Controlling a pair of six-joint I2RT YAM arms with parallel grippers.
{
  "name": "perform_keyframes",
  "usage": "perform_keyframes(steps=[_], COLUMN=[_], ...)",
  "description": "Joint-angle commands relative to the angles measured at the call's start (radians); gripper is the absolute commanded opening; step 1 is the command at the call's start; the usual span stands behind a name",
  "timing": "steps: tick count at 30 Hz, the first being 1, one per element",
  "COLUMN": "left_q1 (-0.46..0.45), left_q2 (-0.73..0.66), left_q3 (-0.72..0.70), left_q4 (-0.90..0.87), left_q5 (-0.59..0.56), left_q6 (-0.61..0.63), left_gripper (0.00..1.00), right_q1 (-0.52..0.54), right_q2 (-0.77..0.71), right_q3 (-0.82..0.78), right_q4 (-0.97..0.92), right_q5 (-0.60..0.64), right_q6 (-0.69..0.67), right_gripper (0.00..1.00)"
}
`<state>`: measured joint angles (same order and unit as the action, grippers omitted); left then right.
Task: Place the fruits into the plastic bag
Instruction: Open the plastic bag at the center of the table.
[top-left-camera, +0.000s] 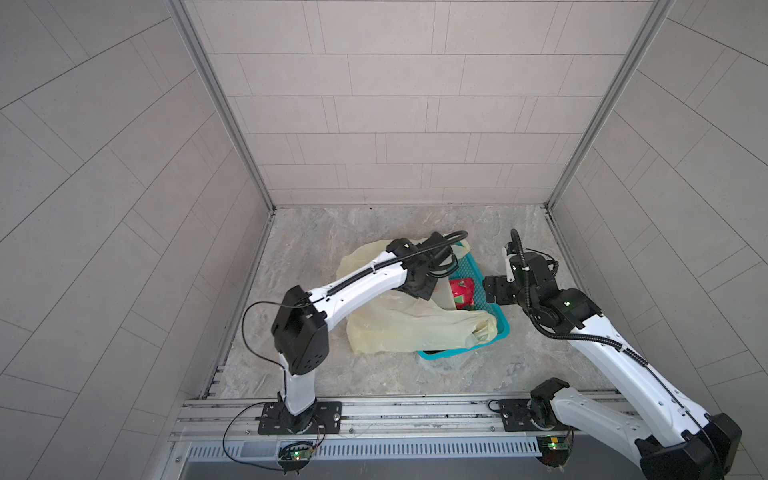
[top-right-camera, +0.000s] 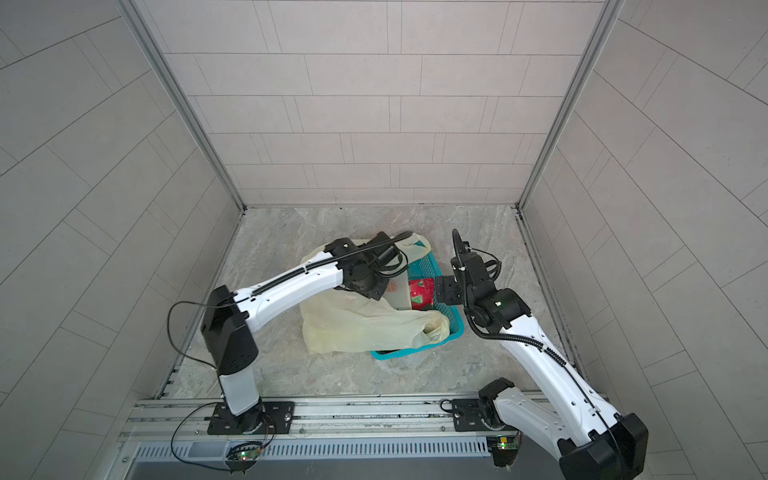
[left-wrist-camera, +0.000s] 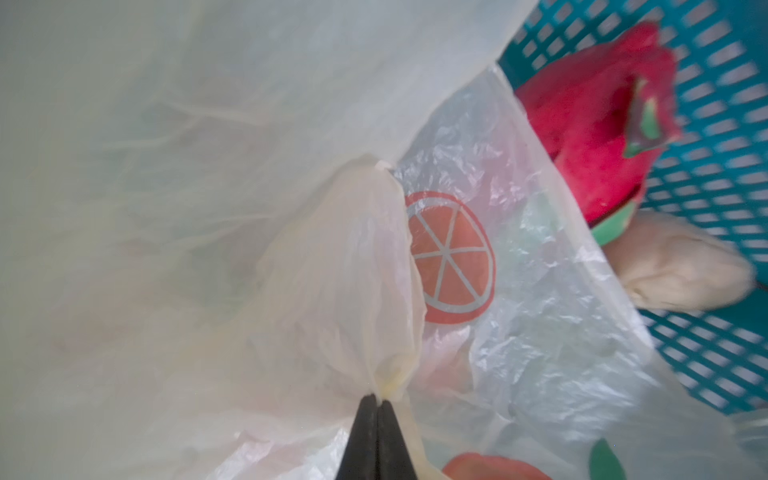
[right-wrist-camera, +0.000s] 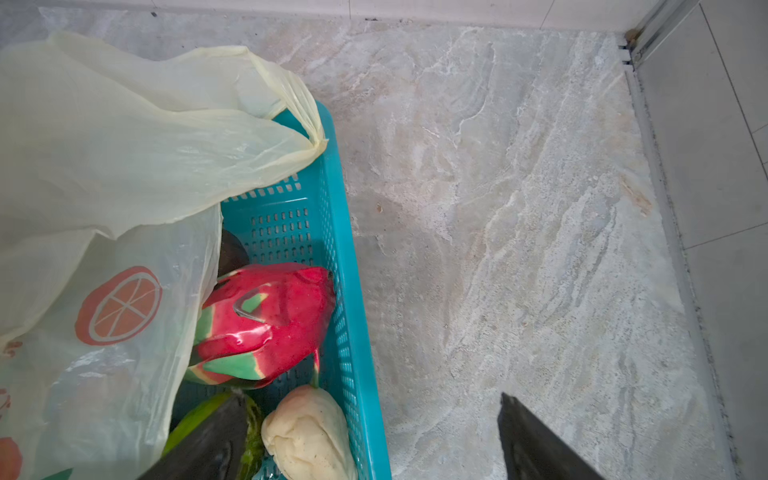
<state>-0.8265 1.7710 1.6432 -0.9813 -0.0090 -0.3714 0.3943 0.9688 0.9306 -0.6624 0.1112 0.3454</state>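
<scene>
Grey tiled walls (top-left-camera: 395, 104) on three sides; marbled stone floor (top-left-camera: 332, 232); aluminium rail (top-left-camera: 415, 409) in front.

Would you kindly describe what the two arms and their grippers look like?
The left arm and right arm have white link shells, black joint housings and a black ribbed cable conduit along each. The left gripper and right gripper have matte black, tapering fingers.

Two high top views downward; wrist views close over basket (right-wrist-camera: 286, 224)
</scene>
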Motion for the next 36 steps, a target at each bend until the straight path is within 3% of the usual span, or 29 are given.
perform_keyframes(steps=[1,10,15,22,32,36], left_q1=[0.049,0.067,0.073,0.075,0.081,0.094], left_q2=[-0.148,-0.268,-0.317,-0.333,-0.352,-0.359], left_q3=[-0.109,-0.258,-0.318,-0.324,-0.301,-0.303], left_q4=[0.182,0.29,0.398,0.418,0.419,0.418], left_q5=[0.174,0.201,0.181,0.161,0.17,0.182], left_q6=[0.054,0.054,0.028,0.029,0.019,0.011], left_gripper=[0.0,0.0,0.0,0.0,0.0,0.0], right_q1=[0.006,0.052,0.143,0.246,0.276,0.275], right_q2=[-0.008,0.039,0.049,0.083,0.16,0.161], right_q3=[0.036,0.091,0.1,0.133,0.067,0.045], right_q4=[-0.009,0.107,0.16,0.147,0.265,0.291], right_q5=[-0.083,-0.411,-0.449,-0.502,-0.574,-0.627], right_q6=[0.016,0.062,0.06,-0.011,-0.007,-0.019], right_gripper=[0.93,0.92,0.92,0.88,0.61,0.45])
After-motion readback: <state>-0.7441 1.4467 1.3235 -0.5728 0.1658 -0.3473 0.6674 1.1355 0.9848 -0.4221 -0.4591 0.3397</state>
